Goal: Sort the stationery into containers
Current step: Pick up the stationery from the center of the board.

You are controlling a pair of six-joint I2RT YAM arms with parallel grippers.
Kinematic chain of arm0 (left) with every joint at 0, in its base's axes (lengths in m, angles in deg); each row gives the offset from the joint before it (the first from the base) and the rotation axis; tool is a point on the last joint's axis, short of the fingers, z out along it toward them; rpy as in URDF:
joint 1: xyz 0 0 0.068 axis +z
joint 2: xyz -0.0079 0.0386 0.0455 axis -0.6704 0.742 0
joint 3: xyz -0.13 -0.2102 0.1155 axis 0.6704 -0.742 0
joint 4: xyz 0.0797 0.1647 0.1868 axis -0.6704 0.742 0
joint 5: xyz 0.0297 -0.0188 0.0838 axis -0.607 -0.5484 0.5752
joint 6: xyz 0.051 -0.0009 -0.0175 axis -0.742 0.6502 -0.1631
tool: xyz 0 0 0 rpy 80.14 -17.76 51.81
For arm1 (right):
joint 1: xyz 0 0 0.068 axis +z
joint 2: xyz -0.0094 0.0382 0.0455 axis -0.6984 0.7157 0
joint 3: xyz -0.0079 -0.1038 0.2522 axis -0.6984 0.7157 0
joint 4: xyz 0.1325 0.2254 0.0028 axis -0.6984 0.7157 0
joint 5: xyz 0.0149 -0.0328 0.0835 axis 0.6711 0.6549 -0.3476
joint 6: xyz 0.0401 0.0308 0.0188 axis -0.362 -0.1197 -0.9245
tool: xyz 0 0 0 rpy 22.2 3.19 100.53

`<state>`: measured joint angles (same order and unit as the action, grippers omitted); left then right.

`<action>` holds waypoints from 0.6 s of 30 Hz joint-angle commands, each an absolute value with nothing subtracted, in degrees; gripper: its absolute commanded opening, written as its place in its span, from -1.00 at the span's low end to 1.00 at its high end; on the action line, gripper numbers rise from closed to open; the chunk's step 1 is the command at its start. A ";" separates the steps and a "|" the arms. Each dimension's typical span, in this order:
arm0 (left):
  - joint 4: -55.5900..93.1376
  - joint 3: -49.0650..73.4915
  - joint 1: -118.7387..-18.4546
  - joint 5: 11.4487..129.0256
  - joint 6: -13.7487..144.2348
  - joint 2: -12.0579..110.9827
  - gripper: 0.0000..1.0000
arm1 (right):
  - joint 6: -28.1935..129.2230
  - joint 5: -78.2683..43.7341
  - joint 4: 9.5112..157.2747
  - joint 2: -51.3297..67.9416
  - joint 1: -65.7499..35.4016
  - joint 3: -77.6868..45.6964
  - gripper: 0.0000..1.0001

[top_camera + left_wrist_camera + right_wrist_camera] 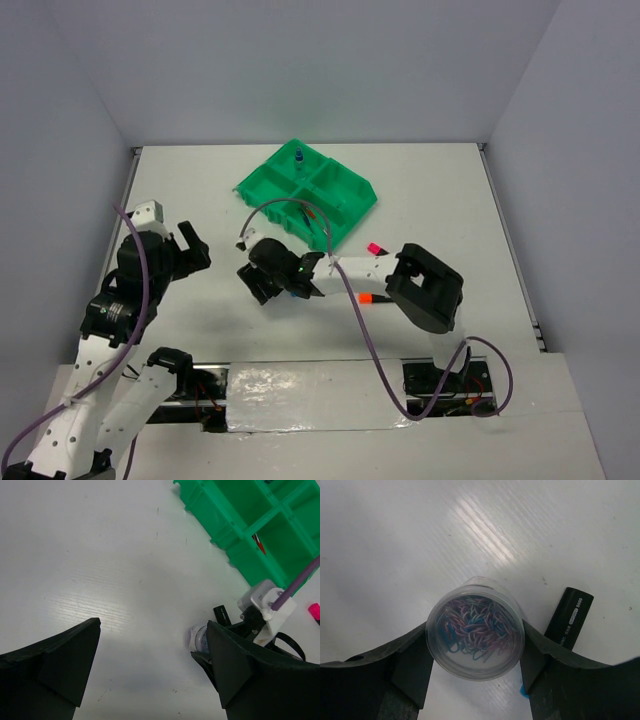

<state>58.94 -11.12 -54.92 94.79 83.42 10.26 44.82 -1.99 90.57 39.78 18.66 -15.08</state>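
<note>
Top external view: a white surface (470,190) carries everything, walled in by pale panels. Two arms rise from its near edge. The left arm (110,330) stands off to the left side. The right arm (430,290) reaches across toward the middle. A green tray (345,190) of four square compartments sits turned cornerwise toward the back of the surface, apart from both arms.

The left gripper (153,625) hangs above bare surface with its fingers spread wide and nothing between them. The right gripper (272,283) is low, just in front of the tray's near corner. Its wrist view shows both fingers (410,665) pressed against opposite sides of a round tub (475,640). No gap is visible on either side. The tub is clear, full of coloured paper clips, and stands upright on the surface.

A black highlighter (569,618) lies on the surface just right of the tub, passing beside the right-hand finger. A pink-capped highlighter (374,247) and an orange-capped highlighter (365,298) lie on either side of the right arm's forearm, outside the tray.

A small blue-capped bottle (298,157) stands upright in the tray's farthest compartment. A thin red pen (259,544) lies in the compartment nearest the arms.
</note>
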 commanded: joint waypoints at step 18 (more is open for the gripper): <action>55.07 -11.88 -54.58 90.01 80.73 9.39 0.99 | 56.80 2.07 94.04 62.13 -2.90 -68.92 -0.27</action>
